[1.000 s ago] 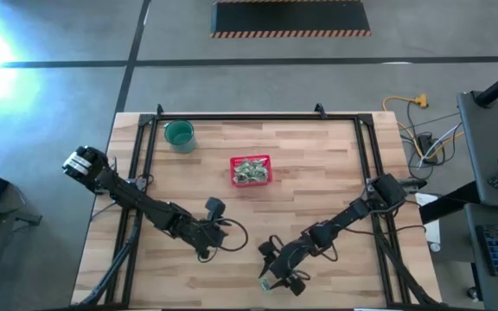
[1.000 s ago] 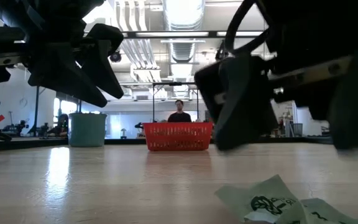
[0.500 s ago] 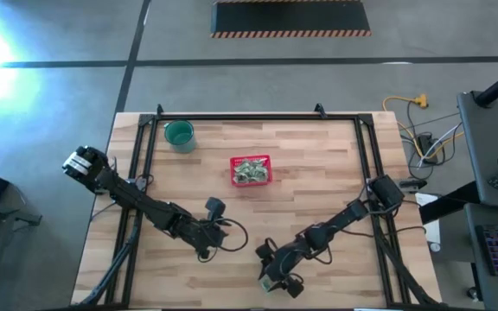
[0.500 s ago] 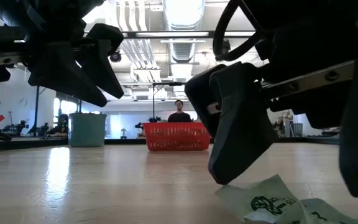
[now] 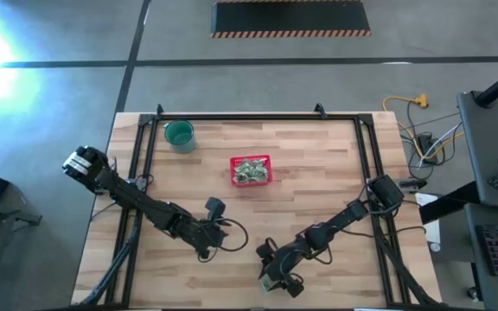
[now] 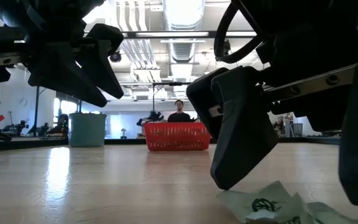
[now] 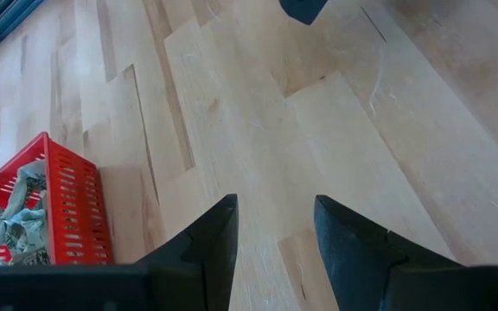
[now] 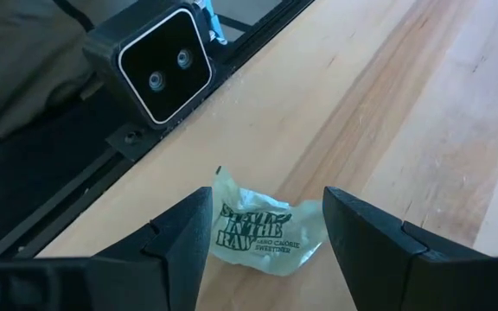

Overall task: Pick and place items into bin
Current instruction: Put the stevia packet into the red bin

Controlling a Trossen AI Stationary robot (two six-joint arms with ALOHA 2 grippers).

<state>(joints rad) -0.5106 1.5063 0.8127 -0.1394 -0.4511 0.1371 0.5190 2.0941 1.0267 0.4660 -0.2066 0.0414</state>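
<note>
The right gripper (image 8: 266,229) is held partly open around a green-and-white packet (image 8: 262,231), far from the red basket (image 5: 251,170). It should be lowered more, then closed gently.

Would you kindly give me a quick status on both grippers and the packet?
Right gripper open, straddling packet near table's front edge. Left gripper open, empty, idle mid-table. Red basket holds packets. Path clear.
</note>
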